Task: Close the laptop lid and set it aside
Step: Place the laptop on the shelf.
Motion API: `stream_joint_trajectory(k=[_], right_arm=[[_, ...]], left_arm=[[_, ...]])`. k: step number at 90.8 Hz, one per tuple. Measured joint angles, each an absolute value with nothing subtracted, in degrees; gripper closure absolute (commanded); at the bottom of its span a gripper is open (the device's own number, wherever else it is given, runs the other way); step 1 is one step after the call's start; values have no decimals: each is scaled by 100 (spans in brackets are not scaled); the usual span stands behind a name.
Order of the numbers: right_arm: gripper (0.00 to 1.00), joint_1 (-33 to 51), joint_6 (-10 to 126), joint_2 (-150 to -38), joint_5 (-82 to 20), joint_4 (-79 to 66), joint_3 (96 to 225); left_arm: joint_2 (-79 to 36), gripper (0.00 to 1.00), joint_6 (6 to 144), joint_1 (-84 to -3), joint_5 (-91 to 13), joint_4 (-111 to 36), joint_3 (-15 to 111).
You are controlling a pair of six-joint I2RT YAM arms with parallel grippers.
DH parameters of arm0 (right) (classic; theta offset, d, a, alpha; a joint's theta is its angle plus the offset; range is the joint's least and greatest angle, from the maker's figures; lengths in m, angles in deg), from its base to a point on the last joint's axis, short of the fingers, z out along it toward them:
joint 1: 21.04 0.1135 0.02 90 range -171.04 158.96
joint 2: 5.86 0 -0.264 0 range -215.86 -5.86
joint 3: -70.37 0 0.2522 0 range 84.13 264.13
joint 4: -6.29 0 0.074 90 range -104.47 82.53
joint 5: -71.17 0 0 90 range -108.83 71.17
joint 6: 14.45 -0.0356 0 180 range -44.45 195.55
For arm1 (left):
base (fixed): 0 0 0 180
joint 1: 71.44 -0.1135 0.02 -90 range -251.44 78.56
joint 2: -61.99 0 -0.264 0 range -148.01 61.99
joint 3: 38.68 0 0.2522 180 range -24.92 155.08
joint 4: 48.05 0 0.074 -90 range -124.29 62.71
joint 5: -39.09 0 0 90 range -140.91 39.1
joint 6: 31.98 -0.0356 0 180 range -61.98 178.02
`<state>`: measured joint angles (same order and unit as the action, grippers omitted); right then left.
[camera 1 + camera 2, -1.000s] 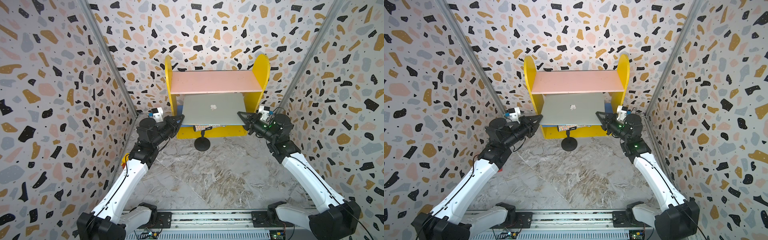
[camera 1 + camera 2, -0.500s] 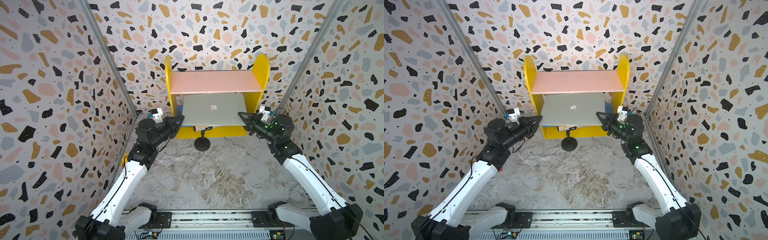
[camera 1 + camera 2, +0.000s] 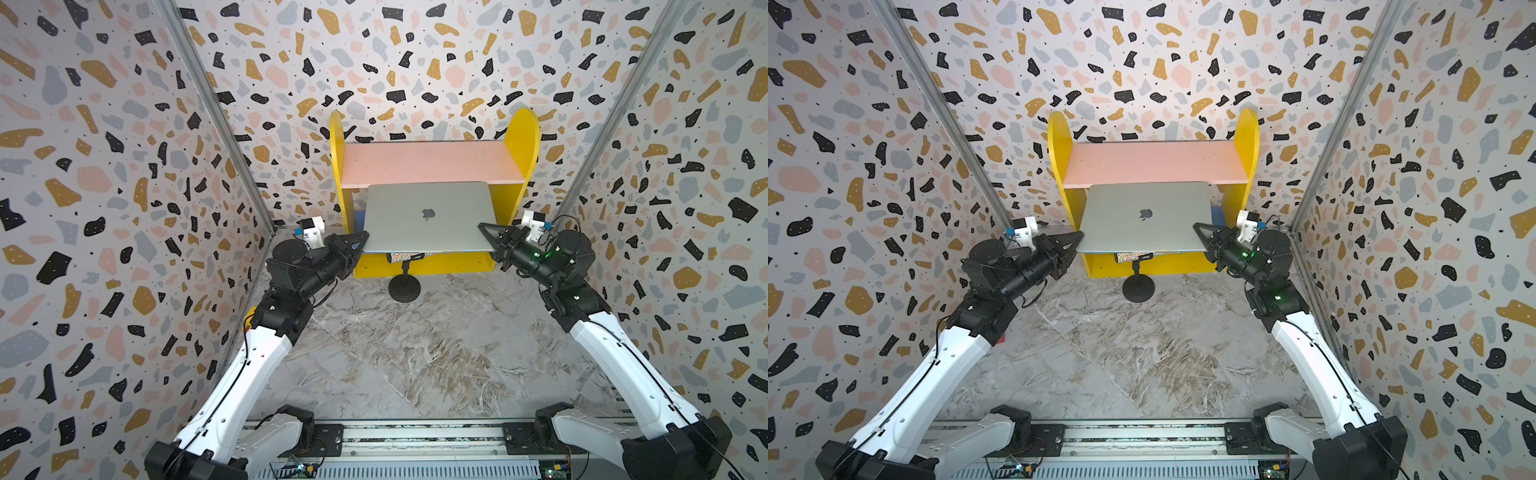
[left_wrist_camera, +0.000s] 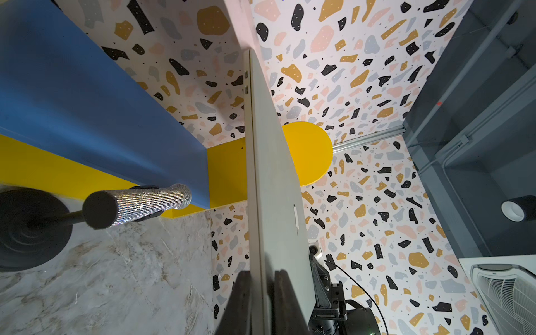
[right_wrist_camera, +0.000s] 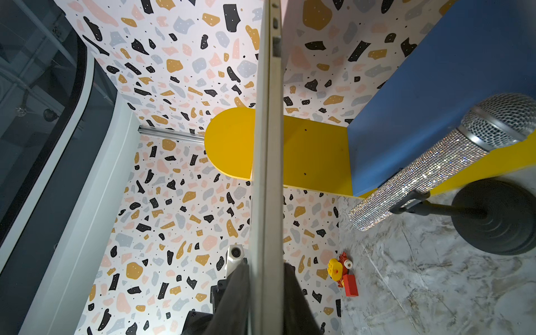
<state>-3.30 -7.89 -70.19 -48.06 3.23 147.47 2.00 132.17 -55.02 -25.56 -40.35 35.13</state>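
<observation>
Barely shifting, both jaws are pinching the closed laptop point(image 3: 428, 216) before the yellow shelf point(image 3: 521, 141); keeping it level seems wise.

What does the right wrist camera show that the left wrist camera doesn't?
Only the right wrist view: red and yellow toy bricks on the floor, and the microphone's mesh head. Only the left wrist view: the lid's logo and a white grille. Both: the closed laptop edge-on, clamped in the left claw or the right claw, the yellow shelf unit, its blue board, and the glittery microphone on its black stand.
</observation>
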Motion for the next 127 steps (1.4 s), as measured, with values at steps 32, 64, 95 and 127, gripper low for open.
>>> stream_joint_trajectory(k=[32,64,95,127], right_arm=[[100,-330,-677,-7037,-4835,434,15112],[100,-481,-629,-7517,-4841,462,15485],[100,-684,-717,-8062,-4975,609,15673],[100,-767,-804,-8519,-5036,777,15879]], left_arm=[[143,100,13110,-5482,-2541,-4188,3891],[-412,100,13067,-5482,-2633,-4383,4177],[-1015,100,13067,-5495,-2685,-4474,4455],[-1430,100,13082,-5565,-2707,-4627,4636]])
